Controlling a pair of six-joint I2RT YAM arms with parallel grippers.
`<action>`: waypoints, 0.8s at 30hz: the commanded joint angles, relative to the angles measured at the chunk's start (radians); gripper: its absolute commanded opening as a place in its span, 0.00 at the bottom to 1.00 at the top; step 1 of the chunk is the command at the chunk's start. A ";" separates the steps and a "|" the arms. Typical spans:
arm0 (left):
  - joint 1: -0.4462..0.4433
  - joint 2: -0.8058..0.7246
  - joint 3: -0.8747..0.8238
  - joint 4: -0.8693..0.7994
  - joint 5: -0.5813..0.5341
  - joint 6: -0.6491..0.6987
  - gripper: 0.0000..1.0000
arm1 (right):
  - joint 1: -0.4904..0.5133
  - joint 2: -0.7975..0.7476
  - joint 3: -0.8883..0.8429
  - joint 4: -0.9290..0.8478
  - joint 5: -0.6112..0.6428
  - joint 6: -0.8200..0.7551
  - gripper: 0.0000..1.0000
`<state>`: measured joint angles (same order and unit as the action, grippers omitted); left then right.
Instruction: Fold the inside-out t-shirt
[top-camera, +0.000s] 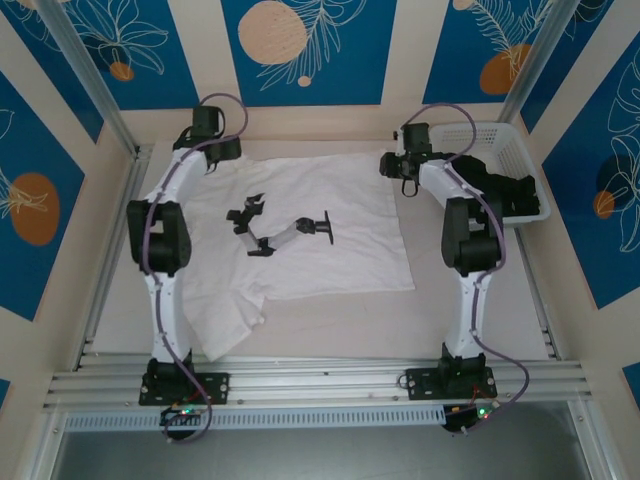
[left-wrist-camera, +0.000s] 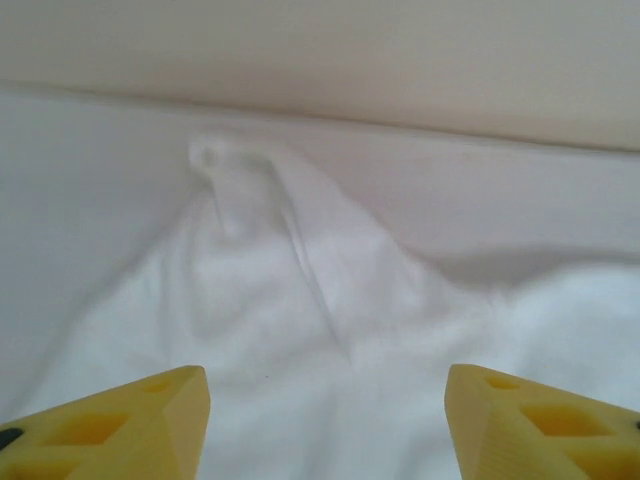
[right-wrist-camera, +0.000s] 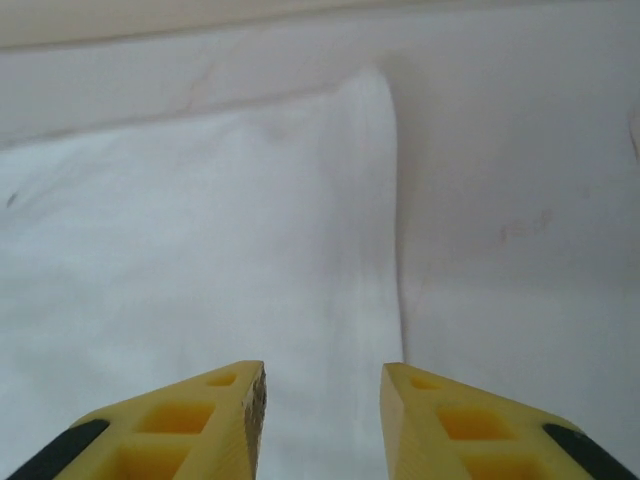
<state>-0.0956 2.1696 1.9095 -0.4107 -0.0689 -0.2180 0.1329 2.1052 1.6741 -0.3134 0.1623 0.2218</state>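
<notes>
Top external view showed the thin, wrinkled white cloth t-shirt (top-camera: 350, 255) spread on the tabletop (top-camera: 340, 325); left gripper (left-wrist-camera: 325, 385) gaped wide, right gripper (right-wrist-camera: 323, 375) partly open, both empty.

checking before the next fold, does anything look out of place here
A small black-and-white jointed shape is printed across the middle of the white t-shirt, so it wouldn't block a fold. The near-left sleeve, though, juts out crooked and rumpled.
</notes>
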 joint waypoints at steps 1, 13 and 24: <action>-0.002 -0.350 -0.372 0.175 0.186 -0.210 0.65 | 0.031 -0.229 -0.184 -0.121 0.030 0.098 0.39; -0.143 -1.053 -1.198 0.065 0.200 -0.332 0.68 | 0.031 -0.747 -0.880 -0.309 0.007 0.411 0.48; -0.307 -1.211 -1.314 -0.292 0.009 -0.434 0.71 | 0.070 -0.563 -0.902 -0.287 -0.073 0.475 0.34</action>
<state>-0.3637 0.9688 0.5995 -0.5625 0.0196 -0.6006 0.1905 1.4967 0.7624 -0.6315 0.1635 0.6682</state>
